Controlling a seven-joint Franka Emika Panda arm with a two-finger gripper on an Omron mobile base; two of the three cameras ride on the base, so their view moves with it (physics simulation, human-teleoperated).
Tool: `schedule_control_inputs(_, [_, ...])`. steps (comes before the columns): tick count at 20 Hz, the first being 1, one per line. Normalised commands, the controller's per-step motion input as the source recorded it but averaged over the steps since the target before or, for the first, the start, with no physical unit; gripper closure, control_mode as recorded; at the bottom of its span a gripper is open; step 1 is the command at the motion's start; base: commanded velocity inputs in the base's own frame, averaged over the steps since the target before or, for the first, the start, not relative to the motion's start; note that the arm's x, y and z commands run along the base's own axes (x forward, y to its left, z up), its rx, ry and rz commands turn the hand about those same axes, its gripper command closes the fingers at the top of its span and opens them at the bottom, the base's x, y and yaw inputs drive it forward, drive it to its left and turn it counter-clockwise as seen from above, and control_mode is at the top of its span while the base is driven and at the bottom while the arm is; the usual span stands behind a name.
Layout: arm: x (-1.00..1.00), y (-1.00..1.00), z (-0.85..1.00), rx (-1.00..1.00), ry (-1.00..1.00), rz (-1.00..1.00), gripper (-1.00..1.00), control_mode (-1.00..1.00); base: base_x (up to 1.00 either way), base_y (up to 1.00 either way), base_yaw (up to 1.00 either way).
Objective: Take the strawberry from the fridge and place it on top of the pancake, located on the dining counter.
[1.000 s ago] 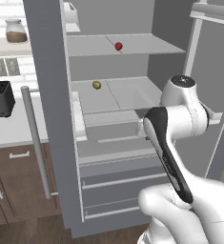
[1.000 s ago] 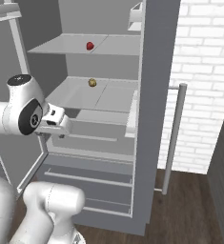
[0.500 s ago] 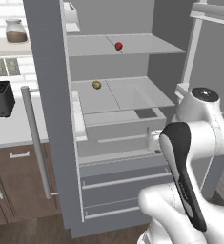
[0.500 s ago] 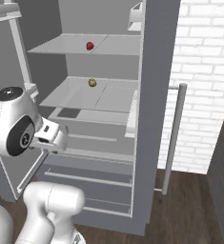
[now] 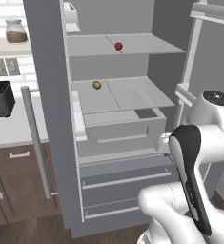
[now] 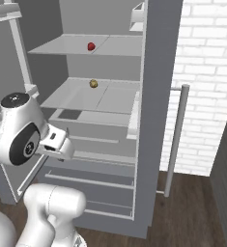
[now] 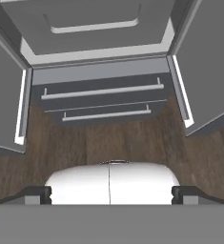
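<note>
The fridge [image 5: 51,119] is standing with both upper doors swung wide, showing its pale grey shelves. The strawberry [image 5: 118,46] is sitting on the upper shelf [image 5: 147,45], toward 12 o'clock in the left base view, alone and touching nothing but the shelf surface. In the right base view the same strawberry [image 6: 91,46] is lying at about 11 o'clock on that shelf. One shelf below, a small yellowish-brown round item [image 5: 97,85] is resting well apart from the fruit, at roughly 11 o'clock of the left base view; it is also showing in the right base view [image 6: 93,83]. Under that shelf a pale crisper drawer [image 5: 120,125] is sitting partly pulled out, and below it the two grey lower drawers [image 5: 125,188] with bar handles are staying closed.

The end effector [image 7: 111,193] is pointing down at the wood floor [image 7: 113,140] in front of the lower drawers, its two fingertips [image 7: 37,193] standing wide apart at 7 and 5 o'clock of the hand view, with nothing between them. It is hanging well below and away from the strawberry.

At 9 o'clock in the left base view a black toaster [image 5: 0,99] is sitting on a pale counter [image 5: 13,131], and a glass jar [image 5: 15,31] is standing on a higher ledge at 10 o'clock. A white brick wall [image 6: 206,82] is rising at 3 o'clock of the right base view.
</note>
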Motion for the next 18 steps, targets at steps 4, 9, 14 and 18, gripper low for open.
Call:
schedule_control_inputs(4, [0.00, -0.23, -0.13, -0.06, 0.00, 0.00, -1.00, -1.00, 0.00, 0.00, 0.00])
schedule_control_inputs(9, [-0.03, -0.02, -0.28, -0.09, 0.00, 0.02, -1.00, -1.00, 0.00, 0.00, 0.00])
schedule_control_inputs(14, [-0.02, 0.02, -0.04, -0.02, 0.01, 0.02, -1.00, -1.00, 0.00, 0.00, 0.00])
schedule_control_inputs(18, [0.00, 0.00, 0.00, 0.00, 0.00, 0.00, -1.00, -1.00, 0.00, 0.00, 0.00])
